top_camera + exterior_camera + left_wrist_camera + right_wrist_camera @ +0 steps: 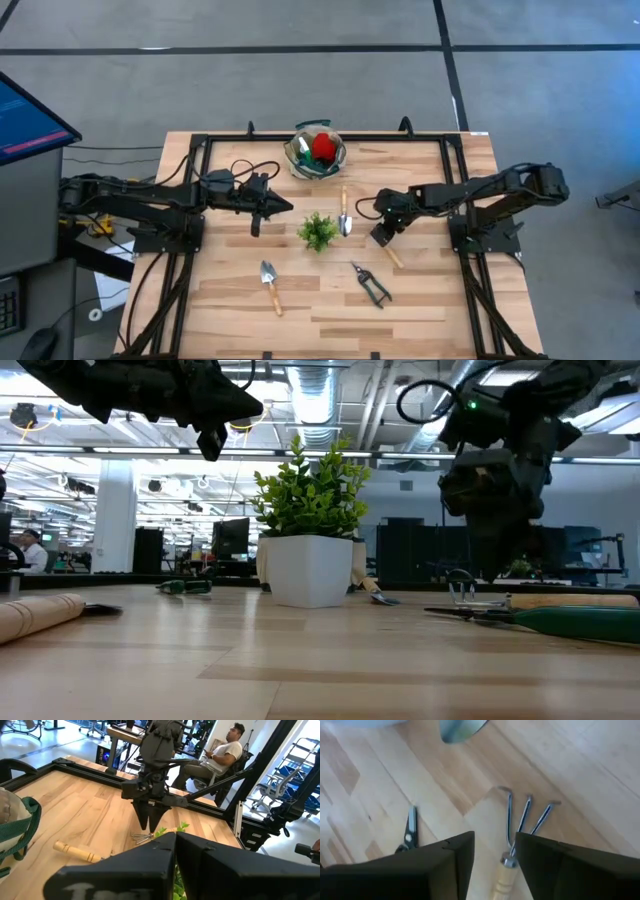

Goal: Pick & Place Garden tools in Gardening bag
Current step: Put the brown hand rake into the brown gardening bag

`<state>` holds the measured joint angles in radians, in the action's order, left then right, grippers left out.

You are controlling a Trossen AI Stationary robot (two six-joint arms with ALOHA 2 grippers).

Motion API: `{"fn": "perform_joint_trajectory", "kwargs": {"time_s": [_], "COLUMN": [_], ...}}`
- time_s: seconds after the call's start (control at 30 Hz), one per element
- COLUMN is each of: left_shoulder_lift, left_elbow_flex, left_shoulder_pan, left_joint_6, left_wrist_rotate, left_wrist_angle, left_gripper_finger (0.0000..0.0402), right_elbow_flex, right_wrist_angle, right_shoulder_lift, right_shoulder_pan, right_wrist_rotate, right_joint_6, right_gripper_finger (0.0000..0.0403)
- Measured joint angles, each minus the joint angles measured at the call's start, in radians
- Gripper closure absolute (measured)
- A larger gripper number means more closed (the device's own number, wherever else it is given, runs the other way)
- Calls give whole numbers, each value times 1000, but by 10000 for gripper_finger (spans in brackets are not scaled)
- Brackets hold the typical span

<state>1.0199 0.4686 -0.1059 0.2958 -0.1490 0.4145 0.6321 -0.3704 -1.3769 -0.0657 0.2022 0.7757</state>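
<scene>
Right end effector [492, 857] parted astride the rake [512, 837], handle mostly hidden. Left end effector [283, 207] closed, empty, above the desk [420, 300]. Bag [316, 152] contents partly obscured.

Counter [420, 300]: pale wood, striped planks. Bag [316, 153]: beige, dark green rim, red gloves [323, 148] inside. Plant [318, 231]: green leaves, white pot. Rake [512, 852]: silver tines, light wooden handle.

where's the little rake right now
In the high view the rake lies on the table right of the plant, under the right gripper. The right wrist view shows its prongs between the open fingers.
</scene>
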Motion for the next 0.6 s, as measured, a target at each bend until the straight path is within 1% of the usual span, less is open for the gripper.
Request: {"fn": "perform_joint_trajectory", "kwargs": {"time_s": [0.27, 0.6], "left_shoulder_lift": [0, 0], "left_elbow_flex": [0, 0], "left_shoulder_pan": [0, 0], "left_joint_6": [0, 0], "left_wrist_rotate": [0, -1], "left_wrist_angle": [0, -1], "left_gripper_finger": [400, 400], "right_elbow_flex": [32, 32], "right_wrist_angle": [-156, -167], "right_shoulder_lift": [0, 0], "right_shoulder_pan": [41, 139], "right_wrist_rotate": [-28, -95], "right_joint_6": [56, 177], "right_gripper_finger": [263, 281]}}
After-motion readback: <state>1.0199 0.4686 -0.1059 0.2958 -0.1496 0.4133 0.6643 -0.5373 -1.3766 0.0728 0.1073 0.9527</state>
